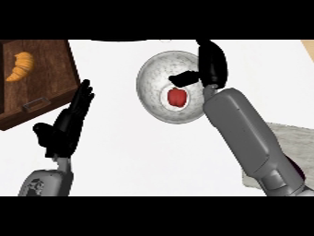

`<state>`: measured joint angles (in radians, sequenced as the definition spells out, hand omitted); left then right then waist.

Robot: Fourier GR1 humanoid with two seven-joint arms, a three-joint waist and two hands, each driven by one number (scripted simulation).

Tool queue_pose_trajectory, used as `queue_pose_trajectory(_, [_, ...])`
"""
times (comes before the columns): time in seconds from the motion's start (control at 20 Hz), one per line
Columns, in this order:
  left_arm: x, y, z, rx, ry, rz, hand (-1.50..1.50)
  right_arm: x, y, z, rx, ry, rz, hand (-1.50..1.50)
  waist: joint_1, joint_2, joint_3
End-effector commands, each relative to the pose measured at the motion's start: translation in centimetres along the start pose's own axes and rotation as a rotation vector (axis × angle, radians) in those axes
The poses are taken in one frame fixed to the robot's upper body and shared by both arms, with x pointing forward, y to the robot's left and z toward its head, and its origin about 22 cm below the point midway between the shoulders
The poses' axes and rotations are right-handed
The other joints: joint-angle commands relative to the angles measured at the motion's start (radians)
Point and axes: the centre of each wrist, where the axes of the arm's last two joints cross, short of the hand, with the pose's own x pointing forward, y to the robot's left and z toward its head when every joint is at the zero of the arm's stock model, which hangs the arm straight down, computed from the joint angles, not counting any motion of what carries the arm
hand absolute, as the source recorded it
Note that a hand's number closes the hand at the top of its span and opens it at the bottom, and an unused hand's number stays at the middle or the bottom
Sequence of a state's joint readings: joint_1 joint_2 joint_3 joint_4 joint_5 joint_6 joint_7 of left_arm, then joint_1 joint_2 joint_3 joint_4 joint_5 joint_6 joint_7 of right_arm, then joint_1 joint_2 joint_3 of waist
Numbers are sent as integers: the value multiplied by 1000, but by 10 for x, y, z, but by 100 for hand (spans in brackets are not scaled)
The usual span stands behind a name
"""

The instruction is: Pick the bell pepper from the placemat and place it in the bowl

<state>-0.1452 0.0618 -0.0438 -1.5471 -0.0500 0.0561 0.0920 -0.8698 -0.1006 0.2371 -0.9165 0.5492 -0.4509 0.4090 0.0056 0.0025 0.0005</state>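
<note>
Bell pepper [177,97] is sitting inside the bowl [152,78] toward the bench's [139,156] far edge, nothing gripping it atm. Right hand [212,62] hangs over the bowl's right rim w/ fingers straight and thumb stuck out; left hand [65,125] rests spread, fingers up, near the front-left edge. Placemat [305,145] is at the front-right corner, tray [50,87] w/ croissant [20,66] far-left.

You've got a black left hand [67,122] on a grey left forearm [48,182], and a black right hand [212,64] on a smooth, rounded grey right forearm [244,133].
</note>
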Motion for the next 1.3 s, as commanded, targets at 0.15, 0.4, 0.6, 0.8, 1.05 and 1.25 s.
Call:
queue_pose_trajectory(0.15, [-4, -2, 4, 28, 1, -15, 0, 11, -33, 2, -162, -84, -171, -150, -9, -6, 0])
queue_pose_trajectory(0.4, [-10, 15, 11, 22, 3, 3, 0, 4, -74, 5, -158, -26, -312, -150, -14, -7, -1])
queue_pose_trajectory(0.6, [4, -9, 0, 17, 13, 6, 0, -20, -79, 42, -142, -10, -372, -150, -20, -8, 0])
queue_pose_trajectory(0.8, [-1, 15, 9, 2, -1, -14, 0, -35, -96, 55, -120, -14, -444, -150, -9, -5, 0])
queue_pose_trajectory(1.05, [-13, -9, 11, 6, -4, 5, 0, -49, -103, 75, -72, -38, -489, -150, -6, -3, 0])
queue_pose_trajectory(1.25, [2, -17, 0, 5, 8, 8, 0, -64, -94, 108, -30, -59, -484, -150, -9, -4, 0])
